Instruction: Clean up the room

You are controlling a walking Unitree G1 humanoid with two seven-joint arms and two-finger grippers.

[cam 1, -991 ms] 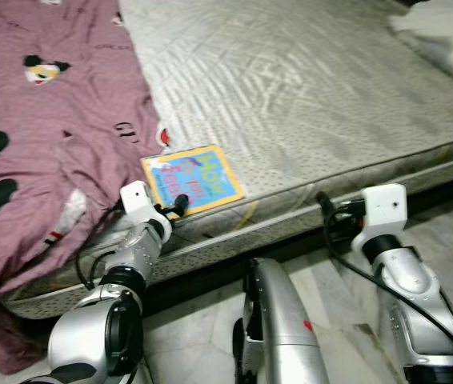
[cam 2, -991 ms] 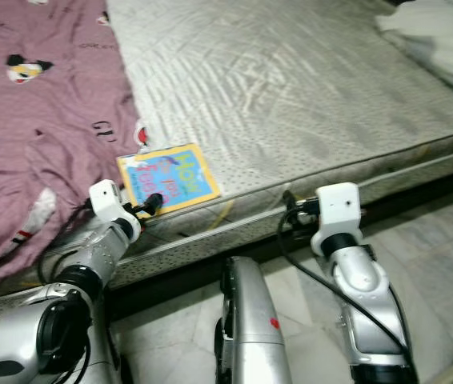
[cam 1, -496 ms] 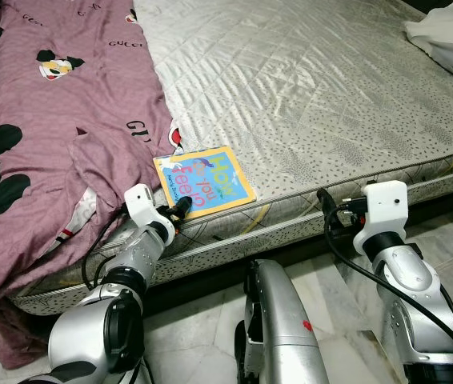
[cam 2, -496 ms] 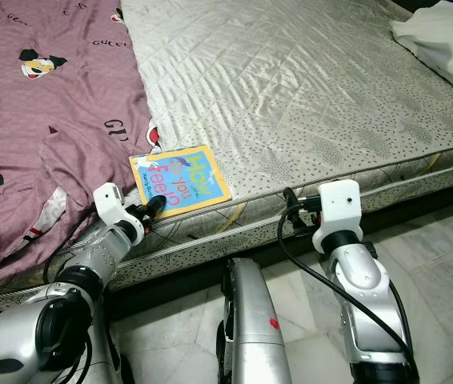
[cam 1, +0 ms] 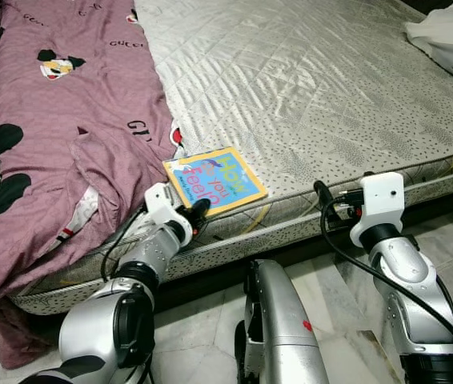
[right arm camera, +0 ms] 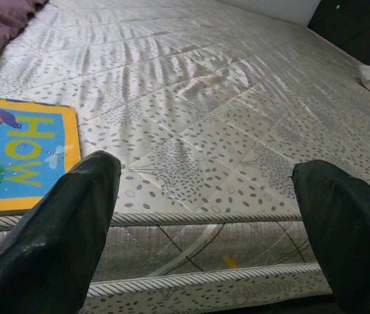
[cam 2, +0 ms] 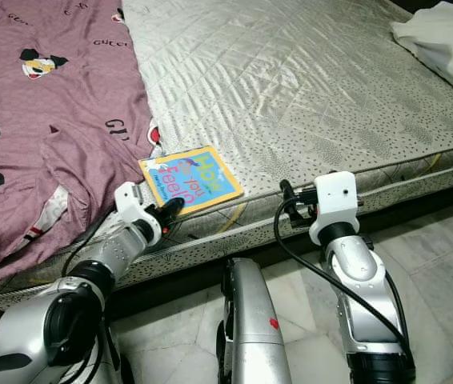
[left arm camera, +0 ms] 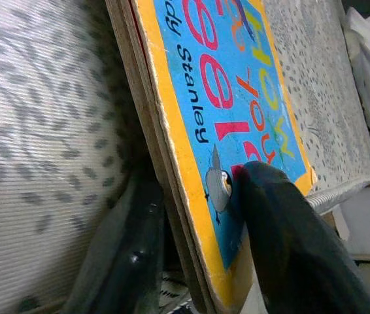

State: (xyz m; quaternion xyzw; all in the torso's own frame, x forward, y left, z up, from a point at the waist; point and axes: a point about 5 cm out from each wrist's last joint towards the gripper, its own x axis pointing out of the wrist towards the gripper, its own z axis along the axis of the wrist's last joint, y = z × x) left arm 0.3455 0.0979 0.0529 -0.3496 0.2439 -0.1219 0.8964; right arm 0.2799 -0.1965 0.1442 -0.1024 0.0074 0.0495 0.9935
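A thin children's book (cam 1: pixel 214 180) with a yellow border and blue cover lies on the grey mattress (cam 1: pixel 314 88), near its front edge and beside the purple blanket. My left gripper (cam 1: pixel 198 208) is shut on the book's near corner; in the left wrist view one black finger (left arm camera: pixel 270 216) presses on the cover and the other sits under the book (left arm camera: pixel 237 85). My right gripper (right arm camera: pixel 204 196) stands open at the mattress's front edge, to the right of the book, with nothing between its fingers.
A purple blanket (cam 1: pixel 58 136) with cartoon prints covers the bed's left side and hangs over its front corner. White cloth (cam 1: pixel 450 36) lies at the far right of the mattress. Marble floor (cam 1: pixel 202 336) runs along the bed's front.
The camera tilted to show more of the bed a second ago. Since then my left gripper has shifted right, and the book has slid and turned slightly with it. The right arm barely moved.
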